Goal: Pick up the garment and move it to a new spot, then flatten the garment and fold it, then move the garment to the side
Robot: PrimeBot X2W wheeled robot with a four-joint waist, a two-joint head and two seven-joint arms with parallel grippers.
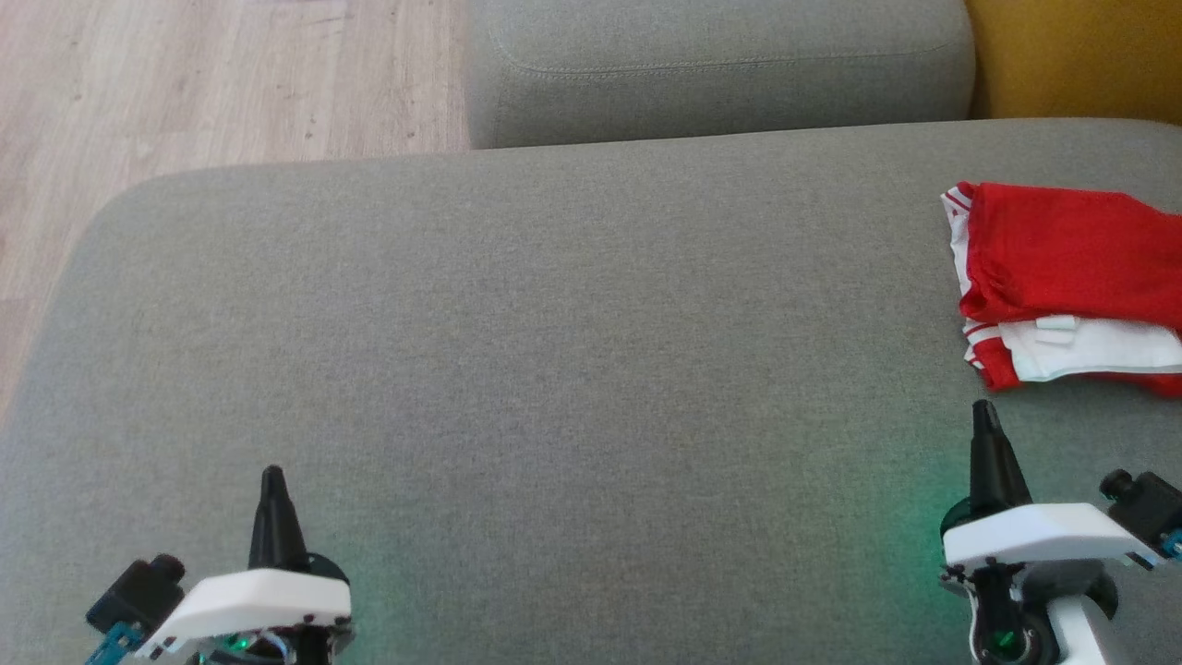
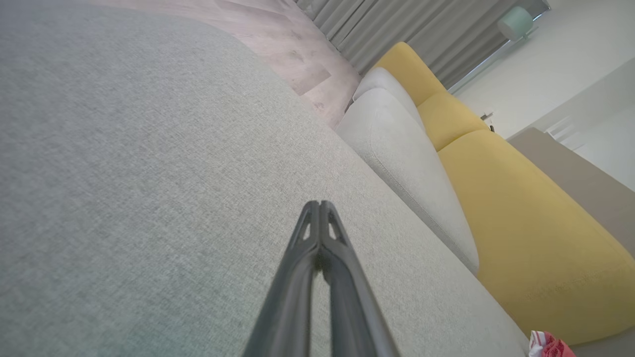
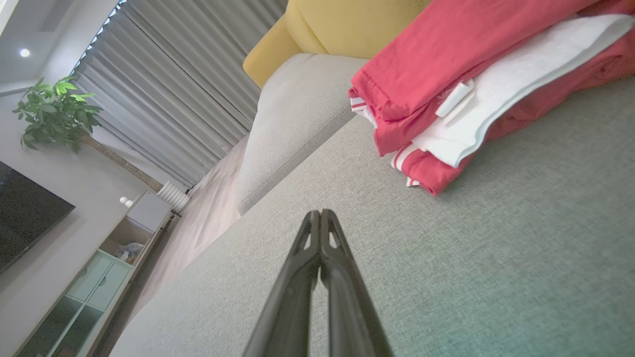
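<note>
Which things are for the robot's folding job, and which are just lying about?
For the job: the folded red and white garment, the left gripper and the right gripper, both shut and empty.

Just there: the grey seat under it, the yellow cushion, the potted plant, the curtains, the wooden floor.

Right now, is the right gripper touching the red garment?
Apart. The right wrist view shows bare grey cushion between the garment and the right gripper, whose fingers are shut.
</note>
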